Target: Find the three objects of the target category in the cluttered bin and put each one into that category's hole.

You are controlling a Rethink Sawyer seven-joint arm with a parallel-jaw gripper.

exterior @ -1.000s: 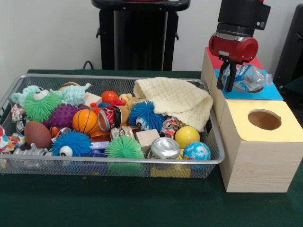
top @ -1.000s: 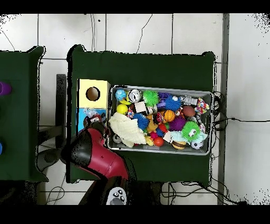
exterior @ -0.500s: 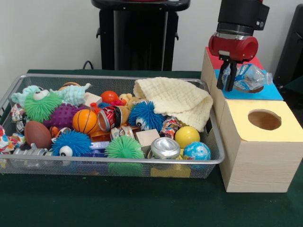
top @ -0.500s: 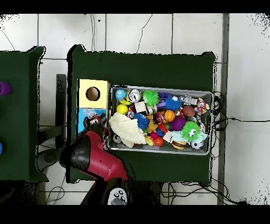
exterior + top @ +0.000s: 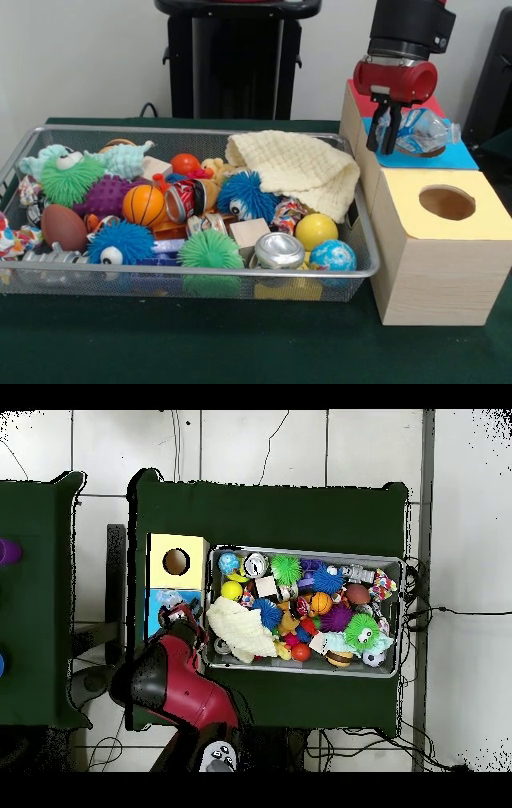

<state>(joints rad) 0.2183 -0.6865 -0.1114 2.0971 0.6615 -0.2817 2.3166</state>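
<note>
My gripper (image 5: pixel 383 141) hangs over the blue section (image 5: pixel 458 158) of the wooden sorting box, shut on one end of a crushed clear plastic bottle (image 5: pixel 422 130). The bottle sticks out sideways and lies just above the blue top, partly hiding that section's hole. In the overhead view the bottle (image 5: pixel 171 599) shows on the blue patch beside the gripper (image 5: pixel 180 613). In the mesh bin (image 5: pixel 200 276) a crushed silver can (image 5: pixel 279 250) lies near the front rim and a red can (image 5: pixel 185 200) sits mid-bin.
The yellow section's round hole (image 5: pixel 446 202) is uncovered; a red section (image 5: pixel 362 99) lies behind the blue one. A cream cloth (image 5: pixel 296 168) drapes the bin's corner nearest the box. Fuzzy toys, balls and a wooden block (image 5: pixel 249 232) fill the bin.
The arm has barely moved in the overhead view. The gripper and the bottle stay over the blue section, almost unmoved.
</note>
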